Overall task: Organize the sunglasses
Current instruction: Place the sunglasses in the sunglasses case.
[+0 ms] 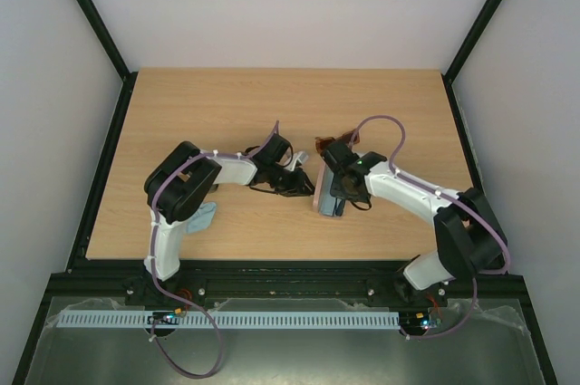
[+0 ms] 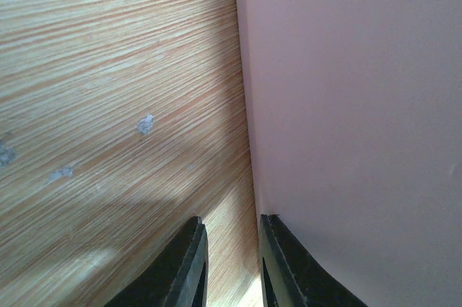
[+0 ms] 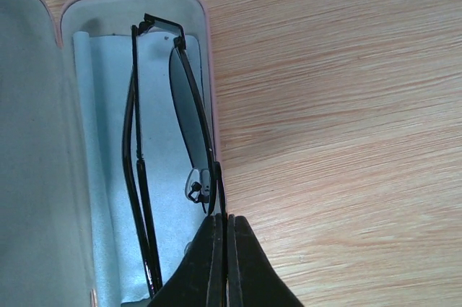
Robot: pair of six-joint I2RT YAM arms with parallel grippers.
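Observation:
The black wire-framed aviator sunglasses (image 3: pixel 173 141) lie folded inside the open pink case (image 3: pixel 206 54), on a light blue cloth (image 3: pixel 101 177). My right gripper (image 3: pixel 225 217) is shut on the thin frame near the nose bridge, at the case's right rim. In the top view the right gripper (image 1: pixel 333 195) is over the case (image 1: pixel 322 197) at the table's middle. My left gripper (image 1: pixel 304 187) is at the case's left side. In the left wrist view its jaws (image 2: pixel 231 225) stand slightly apart, with bare table between them. The right finger (image 2: pixel 281 264) rests against the pink case (image 2: pixel 346 105). A reddish-brown frame (image 1: pixel 323 143) shows partly behind the right wrist.
A light blue cloth (image 1: pixel 205 217) lies under the left arm near the table's front edge. The wooden table (image 1: pixel 227 113) is bounded by black rails and white walls on three sides.

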